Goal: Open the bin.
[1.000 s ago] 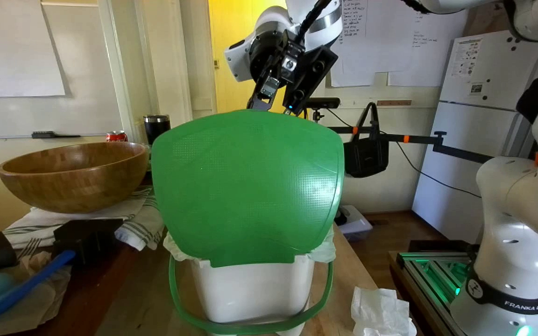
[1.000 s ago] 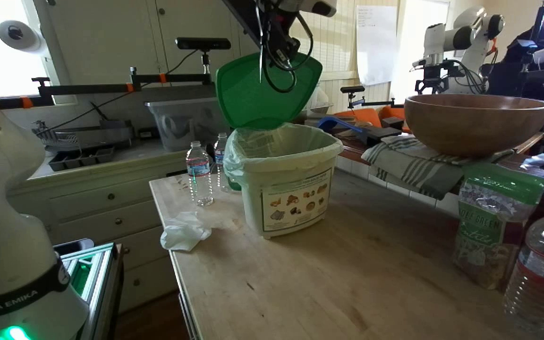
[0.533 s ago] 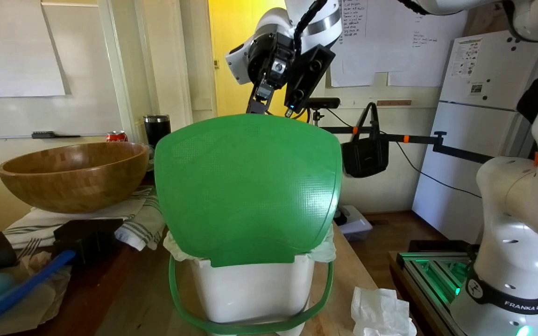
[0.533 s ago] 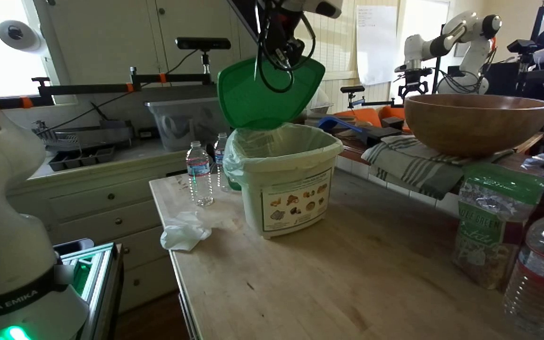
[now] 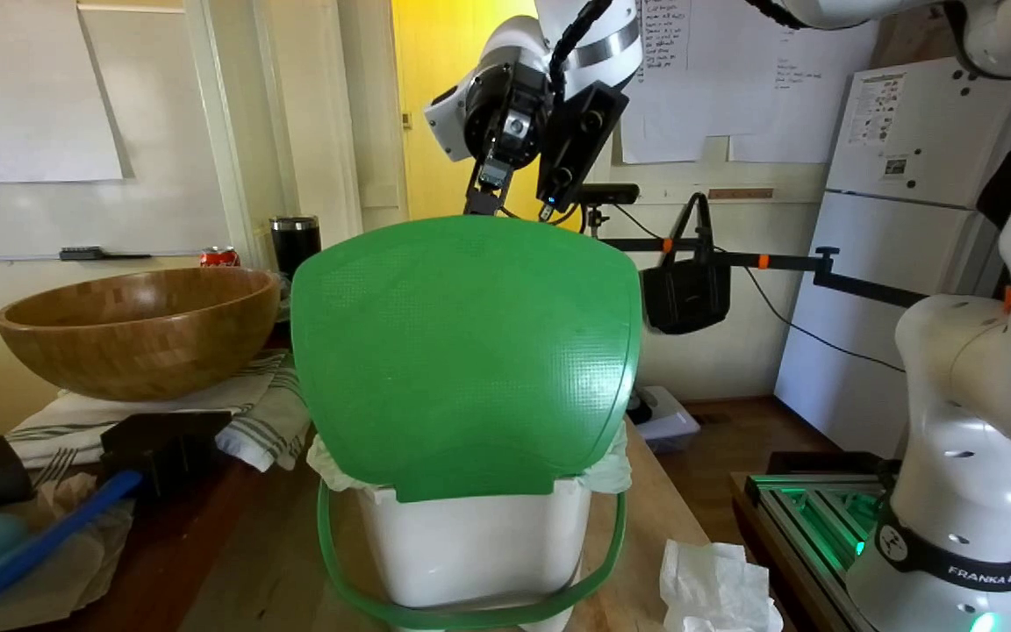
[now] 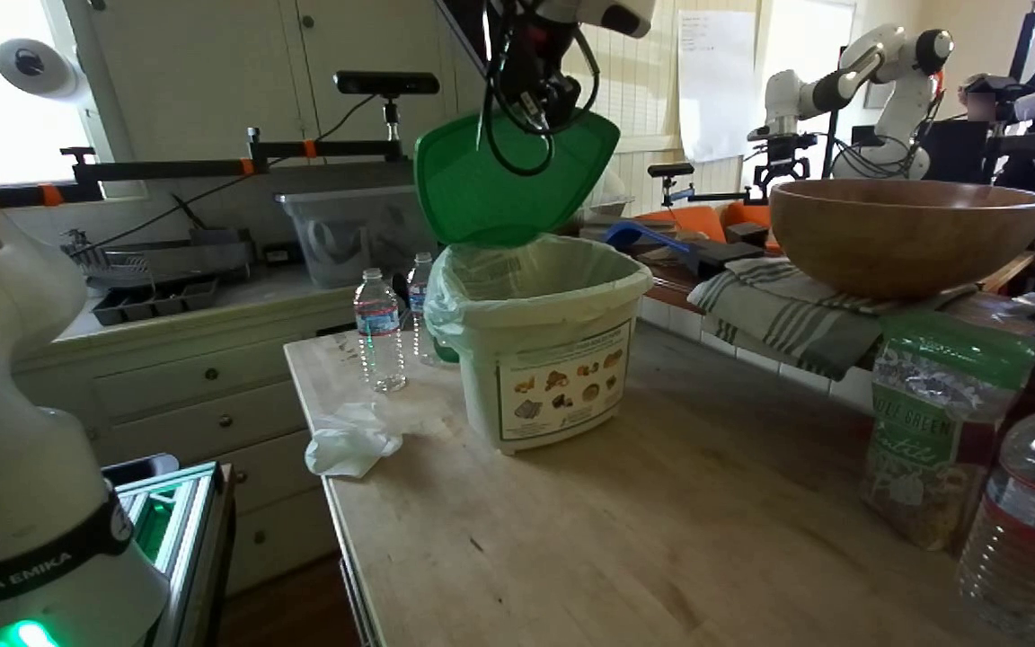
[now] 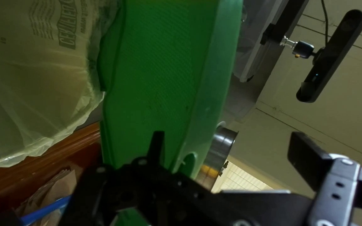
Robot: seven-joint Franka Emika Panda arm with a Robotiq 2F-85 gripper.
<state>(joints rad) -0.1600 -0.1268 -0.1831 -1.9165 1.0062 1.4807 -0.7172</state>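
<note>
bin (image 6: 553, 346) mostly below the gripper (image 7: 227, 138)

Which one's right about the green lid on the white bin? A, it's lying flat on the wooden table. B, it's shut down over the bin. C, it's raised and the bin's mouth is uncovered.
C: in an exterior view the green lid is raised at one edge of the white bin, leaving the bag liner inside in sight.
</note>
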